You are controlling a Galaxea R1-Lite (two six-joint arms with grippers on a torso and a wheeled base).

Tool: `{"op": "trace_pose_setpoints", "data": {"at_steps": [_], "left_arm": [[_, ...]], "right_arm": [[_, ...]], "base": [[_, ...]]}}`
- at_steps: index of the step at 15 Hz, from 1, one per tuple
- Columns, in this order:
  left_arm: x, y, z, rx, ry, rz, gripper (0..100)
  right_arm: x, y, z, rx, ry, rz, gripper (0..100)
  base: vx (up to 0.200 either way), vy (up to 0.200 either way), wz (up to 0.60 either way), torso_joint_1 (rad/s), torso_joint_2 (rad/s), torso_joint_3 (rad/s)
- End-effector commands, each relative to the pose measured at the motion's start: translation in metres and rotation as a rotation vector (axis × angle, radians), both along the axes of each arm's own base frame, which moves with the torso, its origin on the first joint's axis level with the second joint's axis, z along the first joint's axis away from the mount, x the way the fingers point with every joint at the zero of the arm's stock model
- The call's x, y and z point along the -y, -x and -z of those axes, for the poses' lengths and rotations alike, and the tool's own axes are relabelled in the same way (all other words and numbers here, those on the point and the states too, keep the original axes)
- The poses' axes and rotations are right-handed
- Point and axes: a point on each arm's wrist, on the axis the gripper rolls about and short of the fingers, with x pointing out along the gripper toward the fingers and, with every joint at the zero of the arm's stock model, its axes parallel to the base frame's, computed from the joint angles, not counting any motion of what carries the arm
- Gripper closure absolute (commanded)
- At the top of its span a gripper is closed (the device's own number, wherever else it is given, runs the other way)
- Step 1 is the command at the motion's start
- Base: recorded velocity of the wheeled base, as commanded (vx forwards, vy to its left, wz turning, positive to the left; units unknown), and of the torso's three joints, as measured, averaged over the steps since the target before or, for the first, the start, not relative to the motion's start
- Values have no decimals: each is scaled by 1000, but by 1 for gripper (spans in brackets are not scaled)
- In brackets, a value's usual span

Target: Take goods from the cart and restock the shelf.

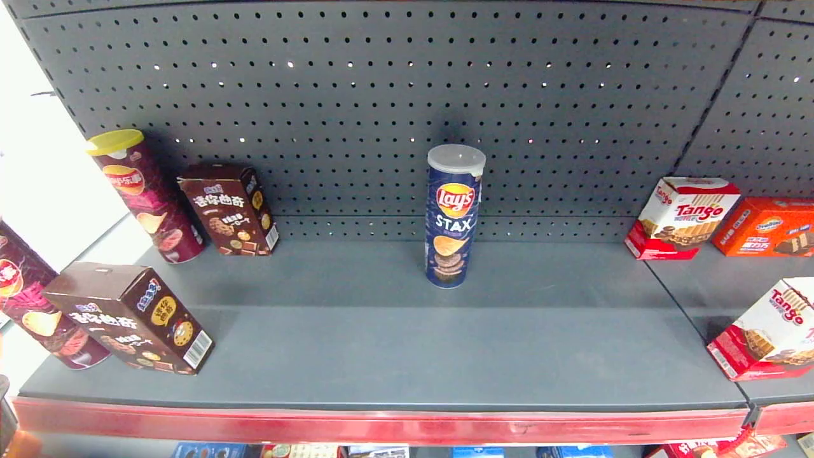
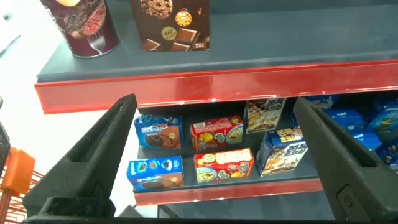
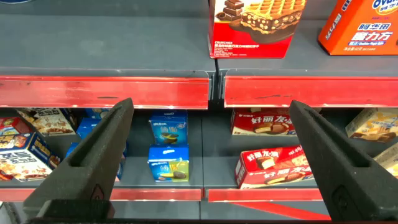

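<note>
A dark blue chips can (image 1: 453,216) with a clear lid stands upright mid-shelf on the grey shelf (image 1: 407,356), close to the pegboard back. My left gripper (image 2: 214,162) is open and holds nothing; it sits below and in front of the shelf's red front edge (image 2: 217,84), facing the lower shelf of small boxes (image 2: 224,152). My right gripper (image 3: 211,162) is also open with nothing in it, in front of the red edge (image 3: 106,92) farther right, facing boxed snacks (image 3: 169,146) on the lower shelf.
At the shelf's left stand two maroon chips cans (image 1: 147,194) (image 1: 35,305) and two brown cookie boxes (image 1: 230,208) (image 1: 130,316). On the right are red-and-white wafer boxes (image 1: 683,216) (image 1: 766,331) and an orange box (image 1: 766,227). An orange cart part (image 2: 15,174) shows beside the left gripper.
</note>
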Motion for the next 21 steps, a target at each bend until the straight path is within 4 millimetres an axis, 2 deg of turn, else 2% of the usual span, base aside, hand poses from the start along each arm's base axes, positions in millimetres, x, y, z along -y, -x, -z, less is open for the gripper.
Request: {"op": "trace_pose_setpoints", "data": {"at_steps": [1, 12, 21], "left_arm": [[0, 0, 0, -3, 0, 1, 0], [0, 0, 0, -2, -1, 2, 0], [0, 0, 0, -3, 2, 1, 0]], "right_arm": [[0, 0, 0, -1, 1, 0, 0], [0, 0, 0, -1, -1, -2, 0], [0, 0, 0, -1, 1, 0, 0]], "base": [[0, 0, 0, 0, 0, 0], [0, 0, 0, 0, 0, 0], [0, 0, 600, 3, 4, 2]]}}
